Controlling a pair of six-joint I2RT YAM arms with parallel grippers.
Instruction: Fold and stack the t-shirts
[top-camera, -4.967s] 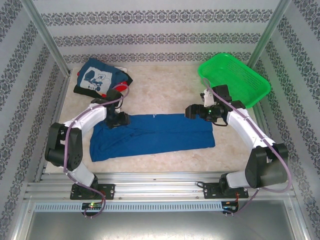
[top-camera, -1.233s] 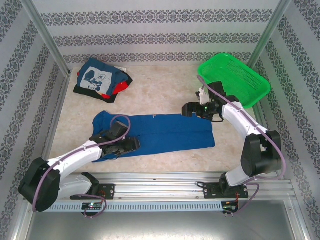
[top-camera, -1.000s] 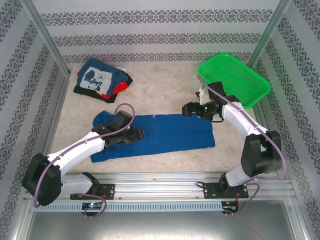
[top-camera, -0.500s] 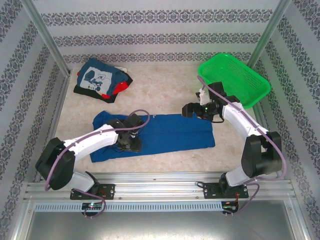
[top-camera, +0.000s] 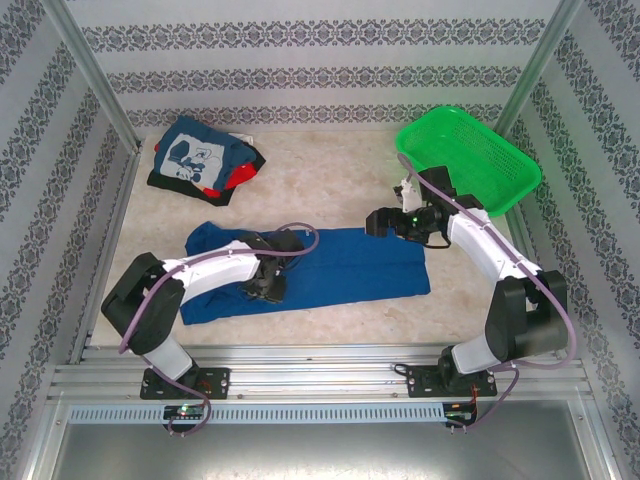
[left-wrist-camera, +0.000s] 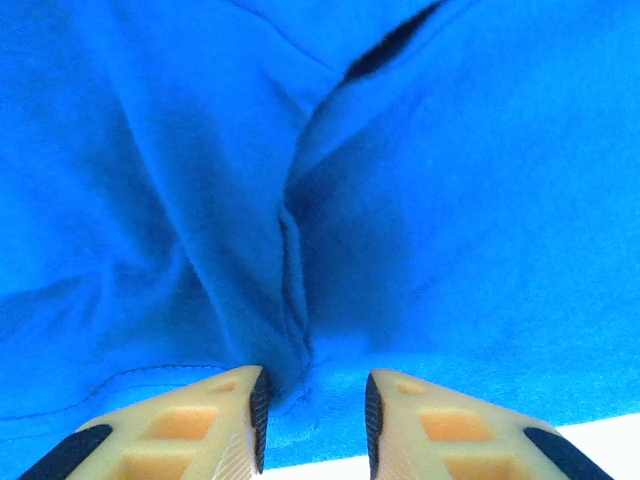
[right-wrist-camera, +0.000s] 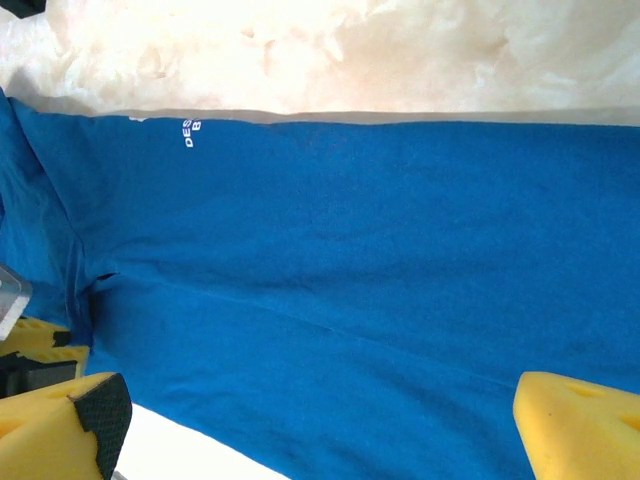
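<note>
Royal-blue t-shirt (top-camera: 340, 265) lies flat across the middle of the surface (top-camera: 330, 175), already doubled into a long band running left to right. The stack of folded t-shirts (top-camera: 200, 160) sits in the upper left of the top frame, and the green basket (top-camera: 470, 150) sits in the upper right.

The left claw (left-wrist-camera: 315, 425) is down at the lower edge of the band, left of centre. Its jaws stand a little apart, astride a raised crease in the cloth. The crease looks thinner than the gap, so I judge it not yet pinched. The right claw (right-wrist-camera: 315, 400) hangs over the band's upper right corner, spread wide and holding nothing.

The step in hand looks like taking hold for the next fold. To do it well:

- The left claw should bite every layer at the hem, not only the top ply, or the band will peel open when lifted.
- The right claw would do best to take a matching point on the same edge, so the cloth rises level.
- Lift only enough to clear the surface.
- Carry the edge over evenly, so the corners meet.
- Let go only once the cloth lies flat.
</note>
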